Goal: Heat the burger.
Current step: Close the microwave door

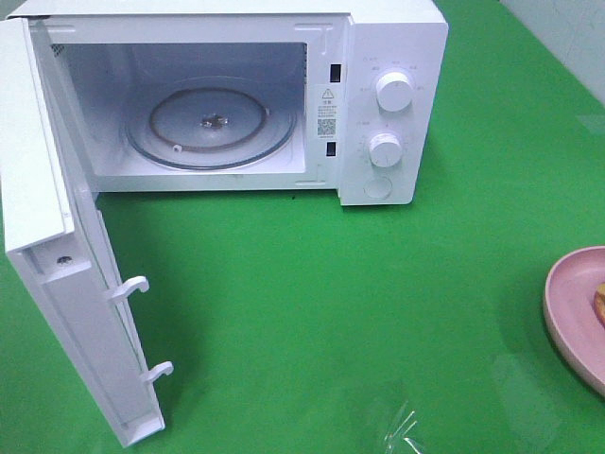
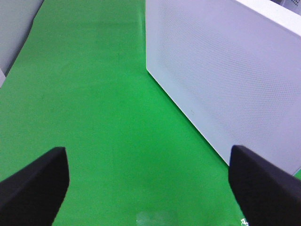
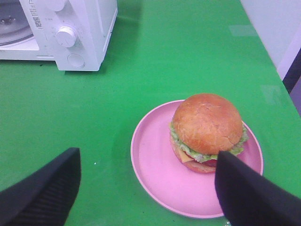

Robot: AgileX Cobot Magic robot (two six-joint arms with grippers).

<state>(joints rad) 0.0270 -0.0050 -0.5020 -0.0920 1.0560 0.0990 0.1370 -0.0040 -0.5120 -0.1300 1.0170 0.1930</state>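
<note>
The right claw (image 3: 146,188) hangs wide apart and empty above the burger (image 3: 207,132), which sits on a pink plate (image 3: 155,160) on the green surface (image 3: 164,61). The left claw (image 2: 148,183), also spread wide, holds nothing beside the white microwave (image 1: 378,57), whose door (image 1: 57,284) stands open.

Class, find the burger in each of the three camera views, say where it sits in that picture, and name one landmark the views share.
Exterior high: only a sliver of the burger shows at the right edge, on the pink plate.
Left wrist: not in view.
Right wrist: lower right of centre, on the plate's far half, between the open right gripper fingers.
Shared landmark: the white microwave, seen in all three.
</note>
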